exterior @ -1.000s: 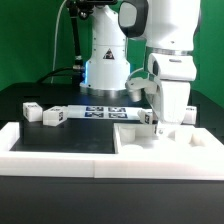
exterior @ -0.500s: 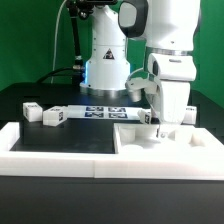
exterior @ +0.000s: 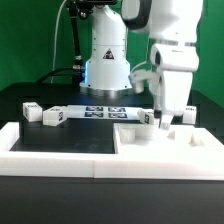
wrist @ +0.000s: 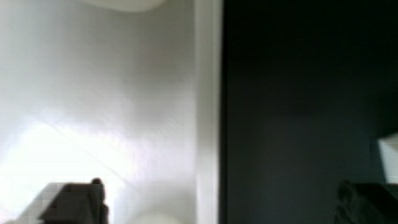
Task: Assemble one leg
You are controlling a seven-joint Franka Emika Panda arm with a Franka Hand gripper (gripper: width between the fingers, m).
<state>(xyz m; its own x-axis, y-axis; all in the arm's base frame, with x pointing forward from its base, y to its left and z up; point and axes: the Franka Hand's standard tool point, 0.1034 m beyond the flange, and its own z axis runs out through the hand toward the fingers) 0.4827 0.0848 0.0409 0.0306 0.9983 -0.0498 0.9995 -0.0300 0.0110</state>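
Two legs, small white posts with black-and-white tags, lie on the black table at the exterior view's left: one point(exterior: 32, 110) and another point(exterior: 55, 116) beside it. My gripper point(exterior: 166, 121) hangs far from them, at the exterior view's right, just above the large flat white plate point(exterior: 150, 143). In the wrist view the gripper point(wrist: 217, 198) is open and empty, its dark fingertips point(wrist: 73, 200) wide apart. The plate's straight edge point(wrist: 192, 120) runs between them, with white plate on one side and black table on the other. Another leg is near the jaws.
The marker board point(exterior: 105, 111) lies flat before the robot's base. A raised white border point(exterior: 60, 150) runs along the table's front and left. A round hole point(wrist: 135, 4) in the plate and a small white piece point(wrist: 388, 155) show in the wrist view.
The gripper has risen a little above the plate. The legs have not moved.
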